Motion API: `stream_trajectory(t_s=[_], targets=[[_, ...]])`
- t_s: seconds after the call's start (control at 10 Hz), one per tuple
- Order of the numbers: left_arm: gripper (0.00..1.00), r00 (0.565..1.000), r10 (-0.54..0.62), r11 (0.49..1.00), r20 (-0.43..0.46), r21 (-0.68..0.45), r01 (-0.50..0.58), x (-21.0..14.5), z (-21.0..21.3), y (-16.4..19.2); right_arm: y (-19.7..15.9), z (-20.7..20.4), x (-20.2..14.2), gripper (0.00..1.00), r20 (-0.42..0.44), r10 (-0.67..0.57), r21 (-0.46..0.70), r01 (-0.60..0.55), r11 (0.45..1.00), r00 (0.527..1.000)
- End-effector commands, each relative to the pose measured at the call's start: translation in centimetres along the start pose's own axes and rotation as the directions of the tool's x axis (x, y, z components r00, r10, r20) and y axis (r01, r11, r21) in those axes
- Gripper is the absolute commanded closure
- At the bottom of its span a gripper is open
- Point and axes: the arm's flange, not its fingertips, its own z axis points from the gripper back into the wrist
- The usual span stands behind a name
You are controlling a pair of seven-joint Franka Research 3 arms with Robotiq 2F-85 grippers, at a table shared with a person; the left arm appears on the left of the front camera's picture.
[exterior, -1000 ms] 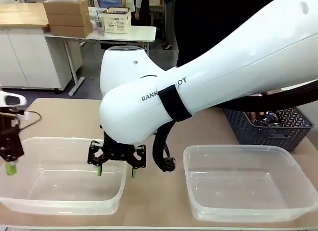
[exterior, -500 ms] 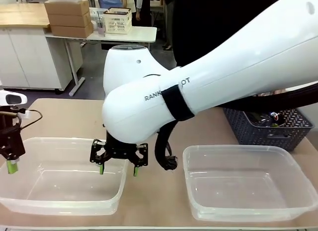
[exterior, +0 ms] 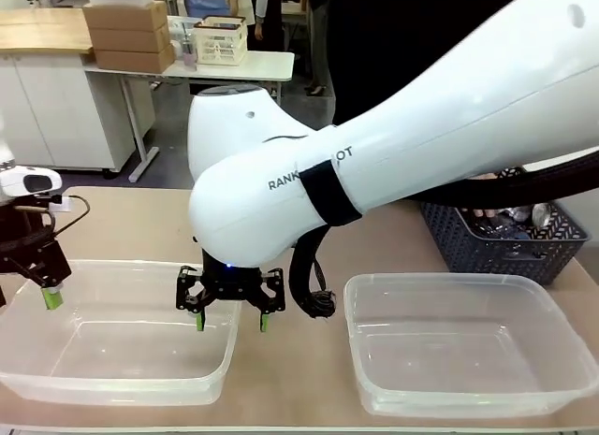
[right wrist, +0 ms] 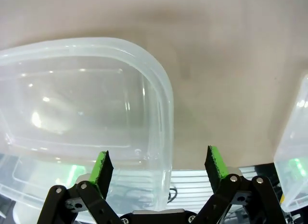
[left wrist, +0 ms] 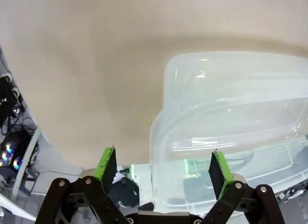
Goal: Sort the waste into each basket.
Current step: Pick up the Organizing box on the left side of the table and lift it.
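Left tub cut by left edge; lattice basket contents indistinct.

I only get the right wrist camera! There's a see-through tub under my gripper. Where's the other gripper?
Observer: The left gripper is open, above the left end of the tub you see.
Operator: Where's the trash I have to sort?
Observer: A dark grey basket stands at the far right of the table, with shiny things inside. I cannot tell what they are.
Operator: Is there another tub?
Observer: Yes, a second clear tub sits to the right, apart from the first and nearer us than the basket.
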Motion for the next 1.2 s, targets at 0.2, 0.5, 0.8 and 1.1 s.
stream_trajectory(t_s=[0.2, 0.5, 0.8, 1.1], targets=[[0.00, 0.999, -0.030, 1.000, -0.030, -0.002, 0.030, -4.2, -5.1, -0.5, 1.6, 0.3, 0.4, 0.00, 0.028, -0.047, -0.029, 0.048, 0.998, 0.999], [0.60, 0.999, -0.026, 0.999, -0.024, 0.020, 0.027, -4.3, -4.9, -1.1, 1.5, 0.3, 0.3, 0.76, 0.013, -0.038, -0.028, 0.038, 0.999, 0.999], [1.00, 1.000, -0.016, 1.000, -0.027, 0.021, 0.017, -4.5, -5.2, -0.8, 1.4, 0.1, 0.2, 1.00, 0.010, -0.033, -0.018, 0.033, 0.999, 0.999], [1.00, 1.000, -0.010, 1.000, -0.020, 0.018, 0.010, -4.8, -5.5, -0.1, 1.1, 0.2, 0.2, 1.00, 0.010, -0.037, -0.015, 0.037, 0.999, 0.999]])
